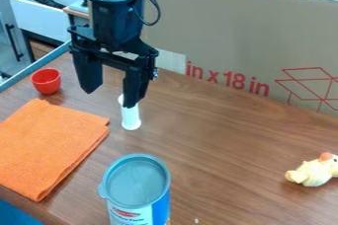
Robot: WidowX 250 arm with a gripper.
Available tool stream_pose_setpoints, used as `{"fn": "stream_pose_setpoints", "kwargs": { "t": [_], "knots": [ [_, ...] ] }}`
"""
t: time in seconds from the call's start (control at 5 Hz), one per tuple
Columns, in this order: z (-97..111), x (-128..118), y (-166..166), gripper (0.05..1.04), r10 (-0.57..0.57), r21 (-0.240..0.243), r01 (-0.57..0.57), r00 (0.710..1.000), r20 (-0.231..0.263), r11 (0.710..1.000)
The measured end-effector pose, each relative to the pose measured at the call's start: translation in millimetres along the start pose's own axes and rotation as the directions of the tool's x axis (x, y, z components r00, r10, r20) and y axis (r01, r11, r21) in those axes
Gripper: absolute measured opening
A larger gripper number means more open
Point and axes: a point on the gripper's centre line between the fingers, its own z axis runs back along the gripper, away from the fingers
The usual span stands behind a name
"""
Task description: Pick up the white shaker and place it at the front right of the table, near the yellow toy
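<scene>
While the gripper [113, 97] hung empty, fingers apart, the white cylinder [131, 118] at its five o'clock was not yet grasped.

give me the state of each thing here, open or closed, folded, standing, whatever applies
gripper: open, above the table
white tube: partly behind the gripper, upright
lidded canister: upright, lid on
orange cloth: folded, lying flat
red cup: upright, open top
yellow toy animal: lying down
cardboard sheet: standing on edge
</scene>
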Motion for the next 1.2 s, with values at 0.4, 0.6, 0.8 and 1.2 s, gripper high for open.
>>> {"fn": "stream_pose_setpoints", "kwargs": {
  "t": [0.4,0.6,0.8,1.2],
  "knots": [
    [-10,13,7,1.001,-0.026,0.006,0.026,1.000,-0.006,1.000],
    [-20,32,22,1.001,-0.019,0.006,0.019,1.000,0.001,1.000],
    [-37,48,35,1.001,-0.072,0.026,0.072,0.997,-0.019,0.997],
    [-56,73,48,1.001,-0.113,0.041,0.114,0.993,-0.033,0.993]
  ]
}}
